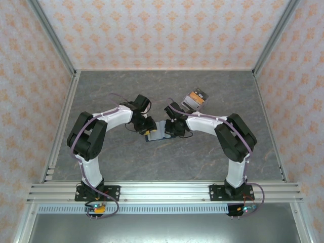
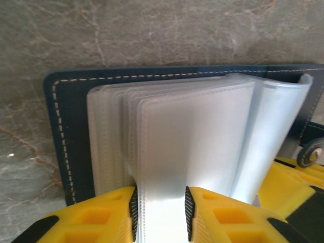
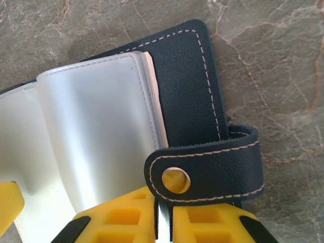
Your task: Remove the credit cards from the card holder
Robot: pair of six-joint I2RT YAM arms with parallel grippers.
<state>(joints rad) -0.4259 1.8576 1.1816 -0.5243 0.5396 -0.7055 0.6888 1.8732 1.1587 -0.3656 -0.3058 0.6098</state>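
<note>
Left hand (image 2: 161, 212) is part open over frosted plastic sleeves (image 2: 202, 136) of the stitched navy card holder (image 2: 68, 126), mid-frame on the marbled grey tabletop (image 2: 152, 30); right hand (image 3: 163, 220) is clamped on a thin pale edge beneath its snap tab (image 3: 212, 169).

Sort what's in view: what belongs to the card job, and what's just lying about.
Job: holder, its sleeves, loose cards by the right arm, left pincer, right pincer.
Just there: table, patterned walls, rail.
</note>
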